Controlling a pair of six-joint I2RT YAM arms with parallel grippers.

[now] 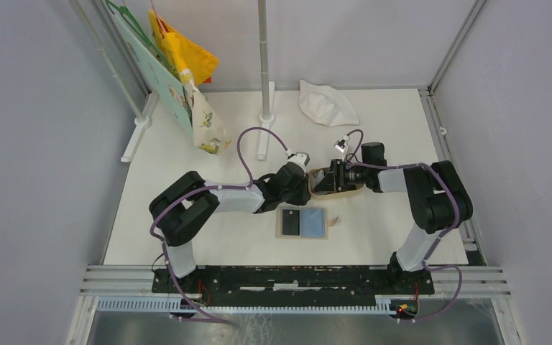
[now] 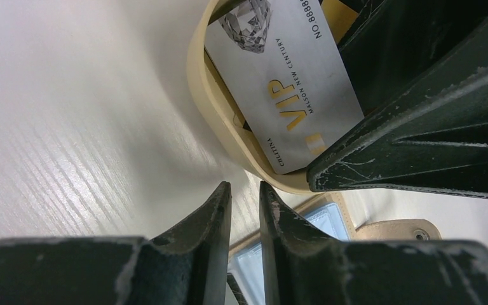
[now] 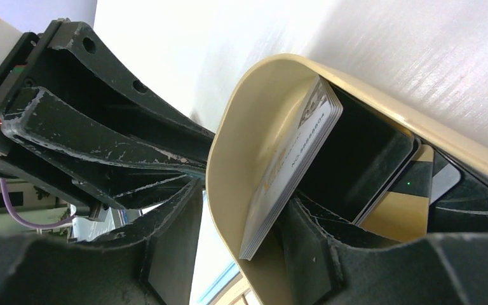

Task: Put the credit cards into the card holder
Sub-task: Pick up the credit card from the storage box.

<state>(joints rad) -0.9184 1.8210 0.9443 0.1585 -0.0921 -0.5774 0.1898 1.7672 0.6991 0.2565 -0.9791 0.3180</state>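
Observation:
The beige card holder (image 1: pixel 316 223) lies open in front of the arms, light blue lining up, with a black card (image 1: pixel 291 221) on its left half. A tan oval tray (image 1: pixel 355 188) holds the other cards. In the right wrist view a grey-white card (image 3: pixel 290 162) leans on the tray wall (image 3: pixel 241 121), with a black card (image 3: pixel 356 159) and a gold card (image 3: pixel 394 216) behind it. My right gripper (image 3: pixel 244 203) is open and straddles the tray wall and grey-white card. My left gripper (image 2: pixel 244 187) is almost shut and empty, just outside the tray rim (image 2: pixel 222 108).
A white pole on a base (image 1: pixel 266 115) and a crumpled white cloth (image 1: pixel 327 104) stand at the back. Hanging fabric bags (image 1: pixel 187 86) are at the back left. Both grippers (image 1: pixel 320 181) are crowded close at the tray's left end.

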